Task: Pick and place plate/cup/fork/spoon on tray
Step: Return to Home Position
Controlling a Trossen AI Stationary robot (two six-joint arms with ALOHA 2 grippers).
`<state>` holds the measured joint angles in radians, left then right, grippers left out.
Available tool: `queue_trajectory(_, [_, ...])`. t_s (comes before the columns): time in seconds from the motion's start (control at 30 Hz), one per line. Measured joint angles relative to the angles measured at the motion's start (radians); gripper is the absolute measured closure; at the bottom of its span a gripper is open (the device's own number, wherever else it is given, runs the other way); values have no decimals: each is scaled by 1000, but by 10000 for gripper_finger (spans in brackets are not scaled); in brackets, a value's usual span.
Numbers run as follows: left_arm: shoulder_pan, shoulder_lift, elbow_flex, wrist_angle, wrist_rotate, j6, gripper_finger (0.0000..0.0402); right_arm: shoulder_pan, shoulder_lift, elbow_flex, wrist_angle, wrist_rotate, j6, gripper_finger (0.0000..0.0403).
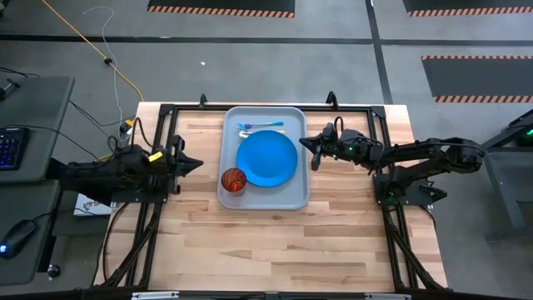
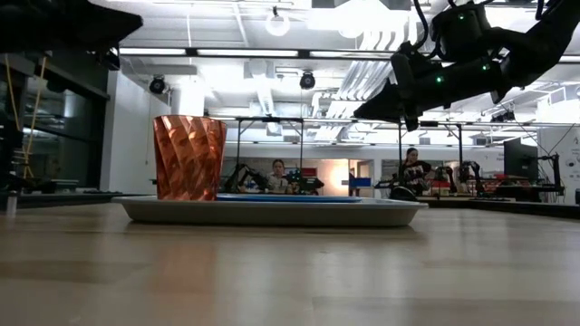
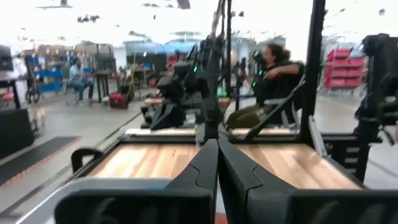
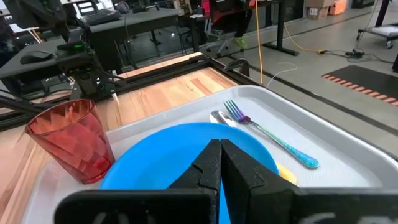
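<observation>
The grey tray point(image 1: 300, 196) lies at the table's middle. On it rest the blue plate point(image 1: 266, 158), the red-orange cup point(image 1: 233, 179) upright at the tray's near left corner, and the fork point(image 1: 262, 126) and spoon point(image 1: 247, 133) side by side at the far end. The right wrist view shows the plate point(image 4: 155, 155), cup point(image 4: 71, 140), fork point(image 4: 267, 134) and spoon head point(image 4: 219, 118). My right gripper point(image 1: 302, 143) is shut and empty, raised above the tray's right rim point(image 2: 358, 113). My left gripper point(image 1: 198, 163) is shut and empty, left of the tray.
Bare wooden table lies near of the tray and on both sides of it. Black frame rails point(image 1: 250, 108) run along the table's far edge and sides. People sit at benches in the room beyond point(image 2: 412, 167).
</observation>
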<state>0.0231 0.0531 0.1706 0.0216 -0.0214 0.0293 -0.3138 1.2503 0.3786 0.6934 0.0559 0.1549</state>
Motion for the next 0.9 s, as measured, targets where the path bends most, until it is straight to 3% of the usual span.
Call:
queue_trajectory(0.37, [-16,-49,-162,134,17,-54,401,0,0,0,-29,-3,3,402])
queue_trajectory(0.9, [-53,-32,-159,137,-14,-10,401,0,-1,0,-28,-4,2,402])
